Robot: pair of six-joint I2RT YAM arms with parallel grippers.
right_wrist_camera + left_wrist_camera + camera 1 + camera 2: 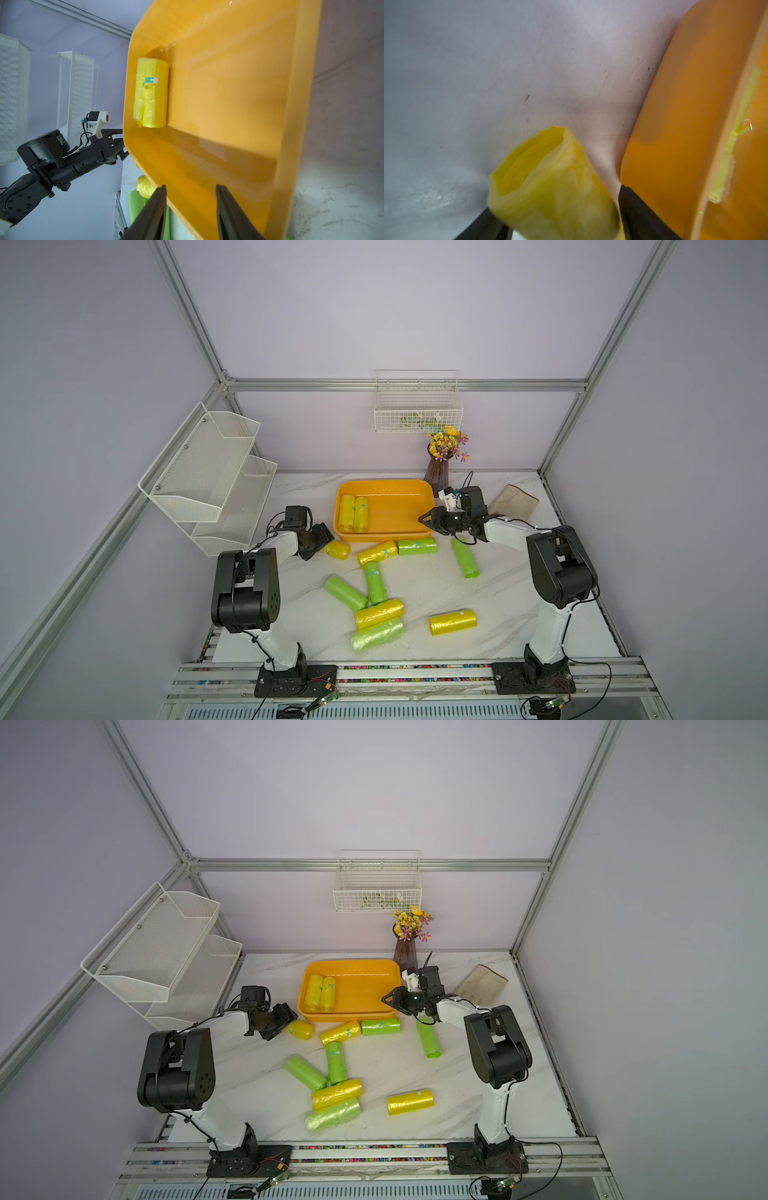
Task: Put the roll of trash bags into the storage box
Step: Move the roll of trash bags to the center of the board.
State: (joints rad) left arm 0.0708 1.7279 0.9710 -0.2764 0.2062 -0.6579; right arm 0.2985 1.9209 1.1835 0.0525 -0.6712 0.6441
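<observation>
A yellow roll of trash bags (337, 550) (302, 1029) lies on the marble table just left of the storage box's near corner. My left gripper (326, 547) (555, 199) is closing on it; in the left wrist view the roll (550, 187) fills the gap and touches both black fingers. The orange-yellow storage box (395, 506) (361, 986) (675, 124) (228, 104) holds two yellow rolls (353, 513) (151, 93) at its left end. My right gripper (428, 523) (191, 186) hangs open over the box's right rim, with nothing between its fingers.
Several more yellow and green rolls lie in front of the box, among them a yellow one (377, 553), a green one (465, 558) and a yellow one (452, 622). A flower vase (436, 472) stands behind the box, a beige pad (513, 502) at the right, a white mesh rack (208, 472) at the left.
</observation>
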